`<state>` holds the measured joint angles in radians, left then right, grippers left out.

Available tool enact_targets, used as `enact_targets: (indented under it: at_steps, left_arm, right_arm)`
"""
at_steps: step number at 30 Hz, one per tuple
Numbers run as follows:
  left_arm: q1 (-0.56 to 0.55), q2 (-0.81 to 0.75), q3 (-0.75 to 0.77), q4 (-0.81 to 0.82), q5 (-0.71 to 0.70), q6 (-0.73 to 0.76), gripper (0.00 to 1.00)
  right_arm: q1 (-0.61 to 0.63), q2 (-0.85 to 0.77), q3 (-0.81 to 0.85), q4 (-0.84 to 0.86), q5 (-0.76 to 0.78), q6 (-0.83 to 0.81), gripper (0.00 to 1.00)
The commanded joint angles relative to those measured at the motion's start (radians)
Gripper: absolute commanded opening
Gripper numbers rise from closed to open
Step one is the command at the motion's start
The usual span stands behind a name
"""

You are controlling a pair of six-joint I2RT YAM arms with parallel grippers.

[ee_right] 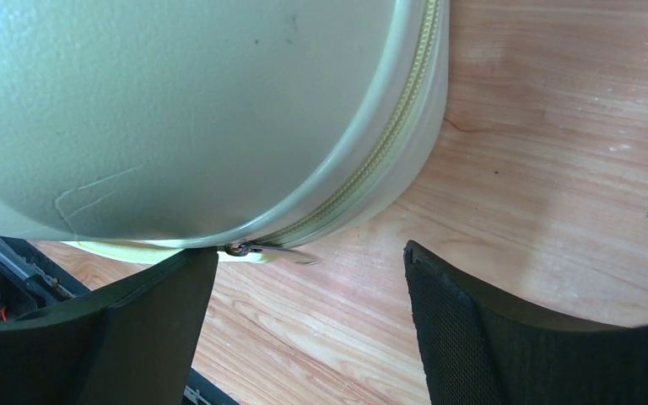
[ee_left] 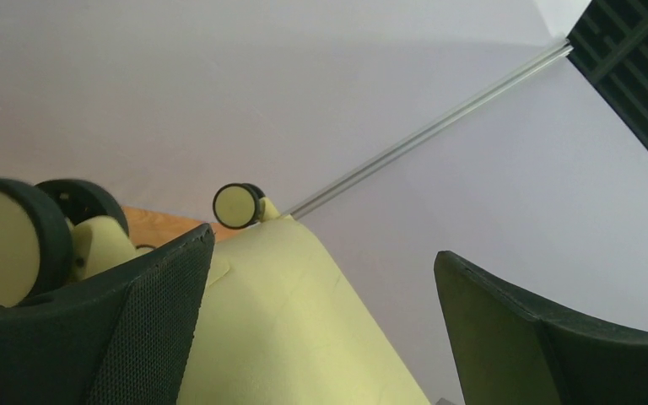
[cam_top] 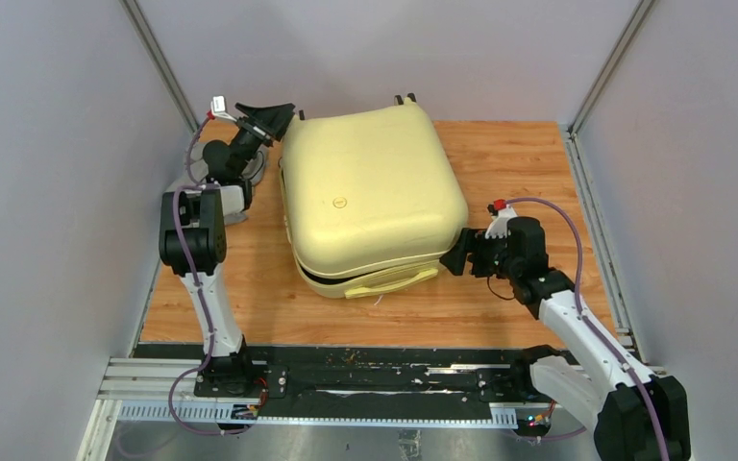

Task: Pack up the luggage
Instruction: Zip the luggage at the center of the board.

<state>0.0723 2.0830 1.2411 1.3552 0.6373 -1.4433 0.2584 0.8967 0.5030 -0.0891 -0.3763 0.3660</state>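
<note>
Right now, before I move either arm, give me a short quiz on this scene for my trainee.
1. True or false: the suitcase stands upright on the table.
2. In the left wrist view, which part of the suitcase shows beside the left fingers?
3. The right fingers are: A. apart, beside the zip pull; B. shut on it; C. nowhere near the suitcase.

Key: 1. False, it lies flat. 2. Its wheels. 3. A.
</note>
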Motion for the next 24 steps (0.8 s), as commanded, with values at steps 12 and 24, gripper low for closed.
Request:
enact_targets:
  at_steps: [12, 24]
  left_arm:
    - [0.043, -0.055, -0.093, -0.369, 0.116, 0.317, 1.00]
    - [-0.058, 0.160, 0.135, -0.210, 0.121, 0.108, 1.00]
  right_arm:
    - [0.022, -0.015, -0.067, 0.196, -0.086, -0.057, 0.69]
    - [0.044, -0.034, -0.097, 0.200, -0.098, -0.082, 0.73]
